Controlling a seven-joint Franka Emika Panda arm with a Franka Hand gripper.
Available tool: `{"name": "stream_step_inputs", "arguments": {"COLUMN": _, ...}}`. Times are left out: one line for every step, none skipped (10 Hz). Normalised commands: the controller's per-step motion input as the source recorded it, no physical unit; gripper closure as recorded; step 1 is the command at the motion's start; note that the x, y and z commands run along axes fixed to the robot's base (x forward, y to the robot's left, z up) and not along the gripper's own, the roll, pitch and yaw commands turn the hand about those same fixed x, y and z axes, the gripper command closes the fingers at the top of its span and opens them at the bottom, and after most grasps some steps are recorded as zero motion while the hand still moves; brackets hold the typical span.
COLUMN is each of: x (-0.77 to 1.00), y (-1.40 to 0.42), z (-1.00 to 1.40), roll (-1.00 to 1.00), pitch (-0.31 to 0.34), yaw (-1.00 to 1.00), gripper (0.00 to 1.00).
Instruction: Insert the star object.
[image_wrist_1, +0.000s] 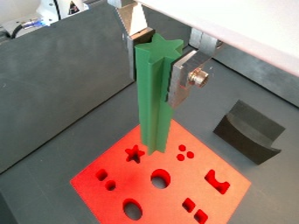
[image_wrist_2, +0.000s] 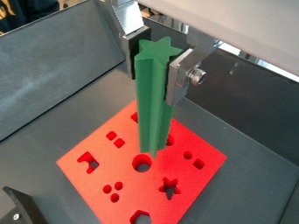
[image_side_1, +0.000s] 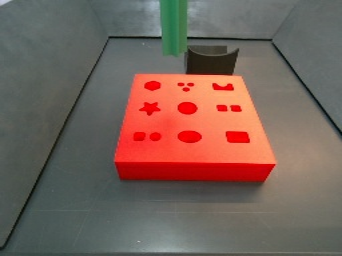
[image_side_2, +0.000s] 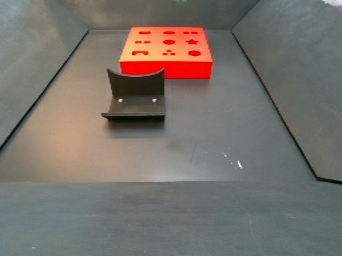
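My gripper (image_wrist_1: 156, 66) is shut on the star object (image_wrist_1: 155, 96), a long bright green rod with a star cross-section, held upright near its top end. It also shows in a wrist view (image_wrist_2: 152, 96). The silver fingers (image_wrist_1: 177, 86) press on two opposite sides. The rod hangs above the red block (image_wrist_1: 163, 188), not touching it. The block's star hole (image_wrist_1: 133, 154) lies close to the rod's lower end in that view. In a side view the rod (image_side_1: 174, 28) hangs above the block's far edge (image_side_1: 187, 76), with the star hole (image_side_1: 151, 108) nearer the camera. The gripper is out of both side views.
A dark grey curved block (image_side_1: 211, 58) stands on the floor just beyond the red block; it also shows in a side view (image_side_2: 134, 95). The red block (image_side_2: 167, 50) has several other shaped holes. Dark walls enclose the floor on all sides.
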Motion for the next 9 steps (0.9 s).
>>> {"name": "stream_step_inputs", "arguments": {"x": 0.0, "y": 0.0, "z": -0.03, "roll": 0.0, "pitch": -0.003, "yaw": 0.0, "gripper": 1.0}}
{"name": "stream_step_inputs", "arguments": {"x": -0.01, "y": 0.0, "z": -0.08, "roll": 0.07, "pitch": 0.059, "yaw": -0.12, "gripper": 1.0}}
{"name": "stream_step_inputs", "arguments": {"x": 0.22, "y": 0.14, "z": -0.47, "roll": 0.0, "pitch": 0.331, "yaw": -0.46, "gripper": 1.0}}
{"name": "stream_step_inputs", "arguments": {"x": 0.05, "y": 0.05, "z": -0.37, "roll": -0.01, "pitch": 0.373, "yaw": -0.63, "gripper": 1.0}}
{"name": "stream_step_inputs", "arguments": {"x": 0.0, "y": 0.0, "z": -0.26, "roll": -0.07, "pitch": 0.433, "yaw": -0.69, "gripper": 1.0}}
{"name": "stream_step_inputs", "arguments": {"x": 0.0, "y": 0.0, "z": -0.15, "roll": -0.16, "pitch": 0.459, "yaw": -0.67, "gripper": 1.0}}
{"name": "stream_step_inputs", "arguments": {"x": 0.0, "y": -0.02, "z": -0.15, "roll": -0.19, "pitch": 0.437, "yaw": -0.67, "gripper": 1.0}}
{"name": "stream_step_inputs", "arguments": {"x": 0.0, "y": 0.0, "z": -0.18, "roll": -0.19, "pitch": 0.414, "yaw": -0.69, "gripper": 1.0}}
{"name": "stream_step_inputs", "arguments": {"x": 0.19, "y": 0.0, "z": -0.19, "roll": -0.19, "pitch": 0.366, "yaw": -0.54, "gripper": 1.0}}
